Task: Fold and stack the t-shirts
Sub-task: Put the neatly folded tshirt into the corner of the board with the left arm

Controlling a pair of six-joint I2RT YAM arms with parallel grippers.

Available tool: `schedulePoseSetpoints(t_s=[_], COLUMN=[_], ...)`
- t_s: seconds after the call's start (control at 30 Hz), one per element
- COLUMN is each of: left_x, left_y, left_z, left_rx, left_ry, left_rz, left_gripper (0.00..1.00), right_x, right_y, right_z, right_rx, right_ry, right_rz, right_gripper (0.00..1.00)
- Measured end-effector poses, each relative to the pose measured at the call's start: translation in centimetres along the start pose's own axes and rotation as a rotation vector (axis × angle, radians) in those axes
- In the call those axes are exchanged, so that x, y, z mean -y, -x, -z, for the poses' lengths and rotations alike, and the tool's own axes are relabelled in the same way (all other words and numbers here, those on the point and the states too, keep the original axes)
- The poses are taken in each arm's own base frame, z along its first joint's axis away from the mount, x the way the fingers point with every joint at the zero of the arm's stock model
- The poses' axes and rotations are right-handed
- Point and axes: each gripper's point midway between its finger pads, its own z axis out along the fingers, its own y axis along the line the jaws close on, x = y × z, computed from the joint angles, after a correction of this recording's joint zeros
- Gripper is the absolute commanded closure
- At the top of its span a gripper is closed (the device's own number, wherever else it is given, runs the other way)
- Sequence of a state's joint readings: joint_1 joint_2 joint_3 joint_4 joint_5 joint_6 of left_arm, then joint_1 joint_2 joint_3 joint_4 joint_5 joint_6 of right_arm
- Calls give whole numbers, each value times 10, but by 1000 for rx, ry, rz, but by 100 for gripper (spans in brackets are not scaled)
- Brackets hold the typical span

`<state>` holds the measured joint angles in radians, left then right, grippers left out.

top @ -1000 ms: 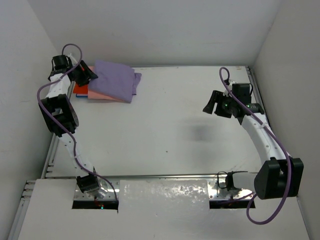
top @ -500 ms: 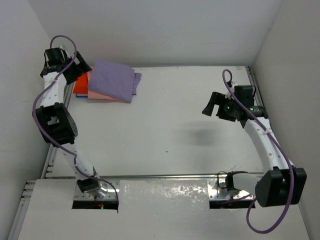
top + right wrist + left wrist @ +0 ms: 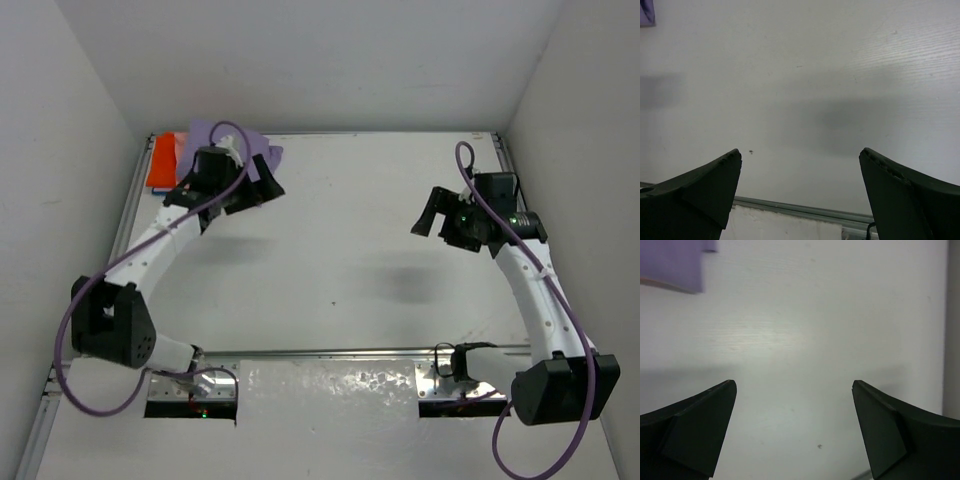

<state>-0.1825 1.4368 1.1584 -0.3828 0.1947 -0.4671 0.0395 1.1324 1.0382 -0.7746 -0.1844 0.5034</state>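
Your left arm has swung off the far-left corner and now crosses the stack. The left gripper (image 3: 258,190) and the right gripper (image 3: 430,215) both hang wide and empty. The lavender t-shirt (image 3: 203,135) lies folded over the orange-red t-shirt (image 3: 161,160) at the far left, so the task looks nearly done. The salmon-pink t-shirt (image 3: 665,285) is mostly hidden, perhaps only a thin edge.

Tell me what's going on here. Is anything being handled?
Nothing is held. The left hand is open and empty, hovering over the table beside the stack in the far-left corner, where the purple t-shirt lies on the orange-red t-shirt. The right hand, also open and empty, hovers on the right side.
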Motion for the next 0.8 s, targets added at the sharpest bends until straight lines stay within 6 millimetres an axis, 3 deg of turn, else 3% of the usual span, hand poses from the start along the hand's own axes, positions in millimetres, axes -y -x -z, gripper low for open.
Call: schedulePoseSetpoints(t_s=[0.07,0.13,0.3,0.47,0.8], left_x=[33,57,89,102,108], left_y=[-21,-30,-27,-29,-41], left_z=[9,20,41,43,37], left_rx=[-6,11,80,106,103], left_ry=[-74,-133,-227,-249,-267], left_rz=[-18,-19,-2,-4,18], left_gripper=[0,0,0,0,0], right_x=[-1,-3,-7,-6,-16], right_y=[-1,-2,-13,-37,-40], right_z=[2,5,7,2,6], right_rx=[0,3,4,-40,-34], right_ry=[1,5,27,53,98], right_rz=[-17,-25,-50,-77,-53], right_gripper=[1,1,1,1,1])
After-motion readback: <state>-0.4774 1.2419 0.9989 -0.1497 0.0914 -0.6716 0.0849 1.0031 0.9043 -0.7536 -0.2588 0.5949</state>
